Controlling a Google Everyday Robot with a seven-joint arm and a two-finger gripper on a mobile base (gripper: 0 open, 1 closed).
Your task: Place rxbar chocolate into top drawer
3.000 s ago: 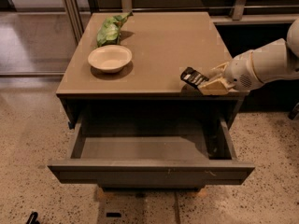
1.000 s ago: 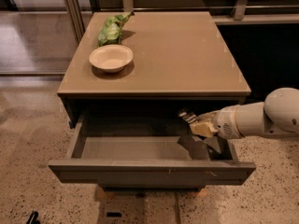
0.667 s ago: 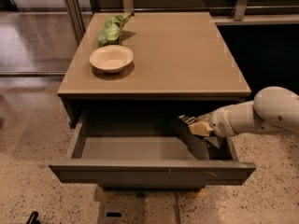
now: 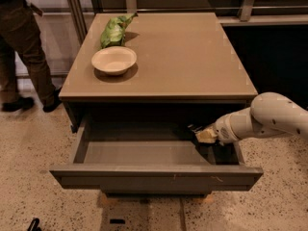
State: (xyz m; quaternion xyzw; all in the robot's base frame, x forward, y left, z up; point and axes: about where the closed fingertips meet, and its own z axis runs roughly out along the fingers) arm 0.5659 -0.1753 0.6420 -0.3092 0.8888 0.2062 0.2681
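Rxbar chocolate (image 4: 195, 127) is the prize here, so start big: the cabinet (image 4: 183, 57) carries a bowl (image 4: 114, 60) and a green bag (image 4: 114, 30) on top, and below it the top drawer (image 4: 154, 174) stands pulled wide open. The gripper (image 4: 203, 134) hangs inside its right end, closed, it seems, on the bar, a dark sliver poking from its tip. Best play now, I'd say — sink low toward the drawer floor, clear of the right wall, then let go flat.
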